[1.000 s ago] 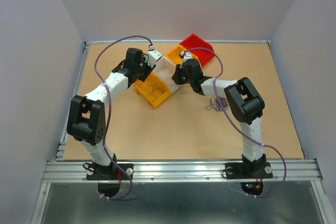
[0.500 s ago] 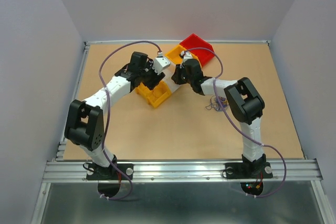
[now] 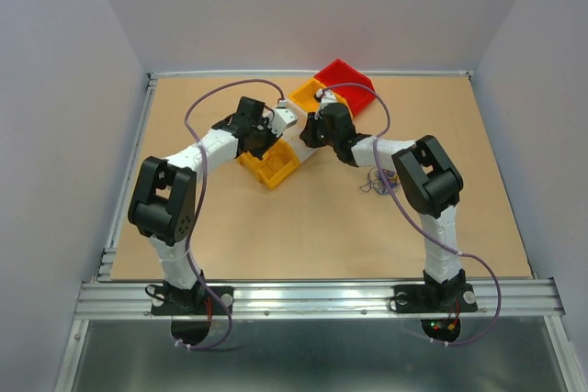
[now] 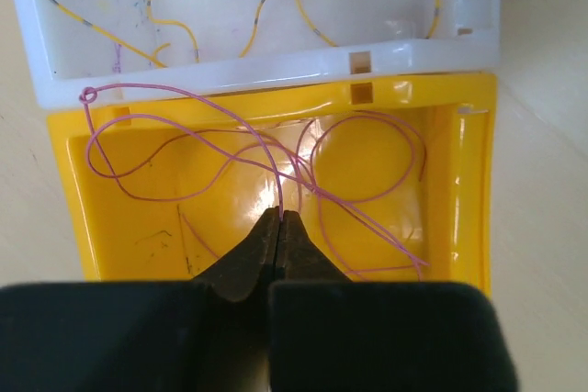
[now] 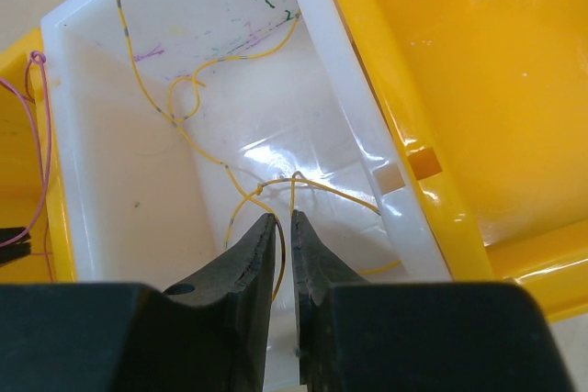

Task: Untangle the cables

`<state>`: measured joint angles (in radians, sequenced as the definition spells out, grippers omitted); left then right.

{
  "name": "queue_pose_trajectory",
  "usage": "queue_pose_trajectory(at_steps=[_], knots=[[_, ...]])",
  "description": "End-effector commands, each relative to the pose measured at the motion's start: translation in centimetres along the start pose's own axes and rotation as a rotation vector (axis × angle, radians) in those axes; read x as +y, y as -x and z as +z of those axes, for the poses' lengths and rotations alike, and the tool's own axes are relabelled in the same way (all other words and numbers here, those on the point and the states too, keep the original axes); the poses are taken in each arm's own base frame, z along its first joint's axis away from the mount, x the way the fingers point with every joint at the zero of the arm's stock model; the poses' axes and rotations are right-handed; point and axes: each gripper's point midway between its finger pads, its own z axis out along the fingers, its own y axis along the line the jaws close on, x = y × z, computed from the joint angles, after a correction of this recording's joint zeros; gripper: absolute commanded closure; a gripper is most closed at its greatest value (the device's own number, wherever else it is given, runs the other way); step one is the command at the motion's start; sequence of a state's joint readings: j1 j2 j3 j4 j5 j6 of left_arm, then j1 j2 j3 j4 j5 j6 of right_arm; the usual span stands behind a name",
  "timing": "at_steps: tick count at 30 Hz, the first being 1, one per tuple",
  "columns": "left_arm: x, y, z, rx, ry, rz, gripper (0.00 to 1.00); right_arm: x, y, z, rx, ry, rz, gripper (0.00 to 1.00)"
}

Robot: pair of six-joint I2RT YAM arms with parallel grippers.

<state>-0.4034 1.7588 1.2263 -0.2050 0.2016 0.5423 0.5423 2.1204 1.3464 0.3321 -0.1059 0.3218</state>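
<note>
Yellow plastic bin (image 4: 469, 181), butted against the white bin (image 4: 276, 66): pink cable (image 4: 277, 185) is pinched inside by shut left jaws. Within the white bin, yellow cable (image 5: 197, 146) is straddled by narrowly parted right jaws.

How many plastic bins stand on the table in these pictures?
4, in a diagonal row: a yellow bin nearest, then a white bin, then a second yellow bin, and a red bin farthest away. More could be hidden from view.
</note>
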Motion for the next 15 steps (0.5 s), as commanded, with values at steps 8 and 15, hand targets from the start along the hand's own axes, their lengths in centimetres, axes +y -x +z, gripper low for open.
queue_pose_trajectory(at_steps=[8,15], knots=[[1.4,-1.3,2.4,0.105,0.005,-0.027,1.0,1.7,2.2,0.7,-0.06,0.053,-0.016,0.82],[1.8,-0.9,1.8,0.092,0.028,-0.019,0.98,1.7,3.3,0.5,-0.078,0.036,-0.028,0.81]])
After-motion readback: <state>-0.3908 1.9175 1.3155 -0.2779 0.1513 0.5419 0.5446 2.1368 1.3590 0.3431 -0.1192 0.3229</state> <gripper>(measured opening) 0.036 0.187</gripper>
